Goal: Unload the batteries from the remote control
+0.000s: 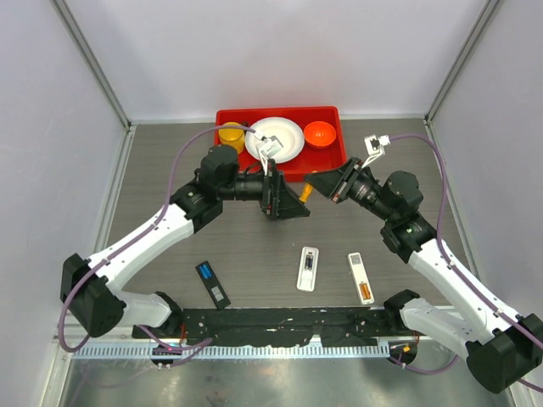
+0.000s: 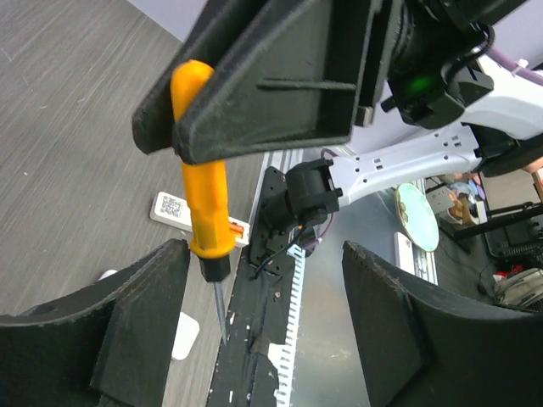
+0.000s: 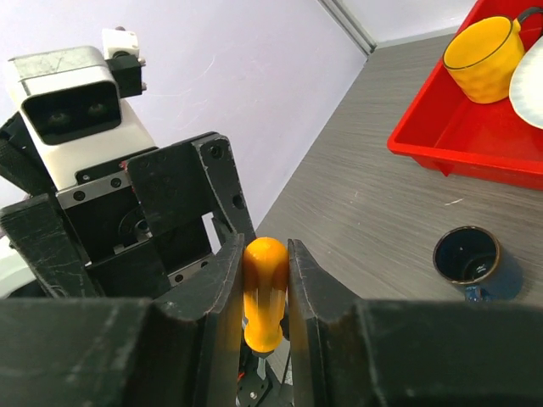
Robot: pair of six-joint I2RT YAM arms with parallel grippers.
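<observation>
Item: orange-handled screwdriver (image 2: 206, 195), upright, tip down, handle clamped in right gripper (image 2: 182, 136). My left gripper (image 2: 267, 284) gapes either side of it. White QR-labelled piece (image 2: 172, 207) lies behind it.

The screwdriver handle (image 3: 265, 292) looks glossy plastic, the fingers (image 3: 195, 339) matt and grainy.

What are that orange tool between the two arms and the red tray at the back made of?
The screwdriver: its handle looks like smooth, slightly glossy orange plastic with a black collar; the thin grey shaft looks like metal. The red tray: probably moulded plastic, judging by its uniform colour, soft sheen and rounded rim.
</observation>
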